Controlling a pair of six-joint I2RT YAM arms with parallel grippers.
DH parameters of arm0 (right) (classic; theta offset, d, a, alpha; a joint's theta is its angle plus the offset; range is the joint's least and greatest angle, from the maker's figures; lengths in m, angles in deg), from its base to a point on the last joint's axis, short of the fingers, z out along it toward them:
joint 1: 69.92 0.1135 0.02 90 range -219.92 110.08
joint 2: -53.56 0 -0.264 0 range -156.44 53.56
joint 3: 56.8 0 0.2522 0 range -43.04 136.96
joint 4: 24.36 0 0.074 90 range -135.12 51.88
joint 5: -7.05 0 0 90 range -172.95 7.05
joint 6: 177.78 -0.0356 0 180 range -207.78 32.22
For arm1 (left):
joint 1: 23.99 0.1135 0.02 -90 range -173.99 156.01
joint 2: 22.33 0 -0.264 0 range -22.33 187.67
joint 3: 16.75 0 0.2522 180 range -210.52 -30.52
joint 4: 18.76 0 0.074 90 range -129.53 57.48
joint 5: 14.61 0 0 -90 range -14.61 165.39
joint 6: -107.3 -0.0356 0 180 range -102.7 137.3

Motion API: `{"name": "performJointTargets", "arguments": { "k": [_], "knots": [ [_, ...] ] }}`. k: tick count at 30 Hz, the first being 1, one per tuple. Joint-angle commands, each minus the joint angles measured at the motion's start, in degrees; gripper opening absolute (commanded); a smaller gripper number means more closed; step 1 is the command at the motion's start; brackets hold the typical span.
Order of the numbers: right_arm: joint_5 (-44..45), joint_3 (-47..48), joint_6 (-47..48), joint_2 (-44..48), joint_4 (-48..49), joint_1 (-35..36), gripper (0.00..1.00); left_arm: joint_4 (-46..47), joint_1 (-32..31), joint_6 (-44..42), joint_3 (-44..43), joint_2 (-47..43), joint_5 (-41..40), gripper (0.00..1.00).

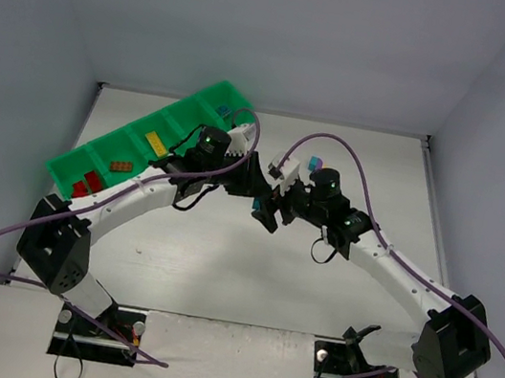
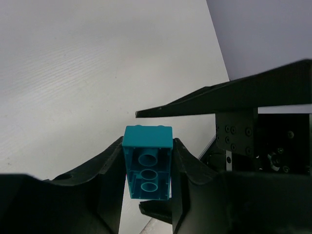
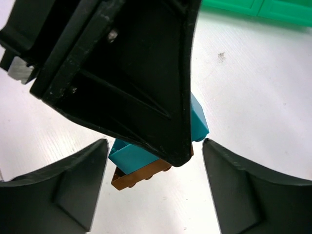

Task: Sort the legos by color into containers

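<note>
My left gripper (image 2: 147,142) is shut on a teal-blue lego (image 2: 147,163), its hollow underside facing the left wrist camera. In the right wrist view the same teal lego (image 3: 130,157) has a brown-orange plate (image 3: 139,176) stuck to it, half hidden behind the left gripper's black finger (image 3: 126,83). My right gripper (image 3: 155,145) stands open around the pair, with a gap on its left side and its right tip close to the teal lego. In the top view both grippers, left (image 1: 257,190) and right (image 1: 268,211), meet above the table's middle. The green containers (image 1: 72,168) lie at the back left.
The tray's compartments hold red legos (image 1: 86,185), an orange one (image 1: 121,166), a yellow one (image 1: 154,143) and a blue one (image 1: 222,108). A small teal and purple lego stack (image 1: 315,164) sits on the table behind the right arm. Purple cables loop over both arms.
</note>
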Motion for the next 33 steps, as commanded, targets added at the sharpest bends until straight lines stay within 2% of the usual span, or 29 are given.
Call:
{"name": "performJointTargets", "arguments": {
  "k": [1, 4, 8, 13, 20, 23, 33],
  "knots": [
    [0.7, 0.8, 0.1, 1.3, 2.5, 0.2, 0.78, 3.7, 0.4, -2.5, -2.6, -1.9, 1.3, 0.02],
    [1.4, 0.6, -0.3, 1.6, 2.0, 0.1, 0.87, 3.9, 1.0, -2.6, -2.6, -2.2, 1.0, 0.02],
    [1.4, 0.4, -2.2, 1.6, 1.9, 0.1, 0.87, 4.4, 1.2, -1.8, -1.7, -2.9, -0.2, 0.02],
    [1.5, -0.3, -5.7, 1.6, 2.0, 0.1, 0.76, 10.7, 1.3, 1.7, 1.3, -5.1, -5.4, 0.02],
    [5.6, -1.5, -8.8, 1.6, 4.4, 0.1, 0.43, 15.4, 1.0, 5.7, 2.5, -5.4, -6.4, 0.02],
    [7.4, -1.9, -9.2, 2.2, 6.3, 0.1, 0.38, 15.6, 1.1, 6.1, 3.1, -5.7, -6.2, 0.02],
    [8.3, -1.6, -11.1, 2.9, 9.4, 0.1, 0.4, 17.0, 1.1, 7.2, 5.2, -6.6, -6.7, 0.02]
  ]
}}
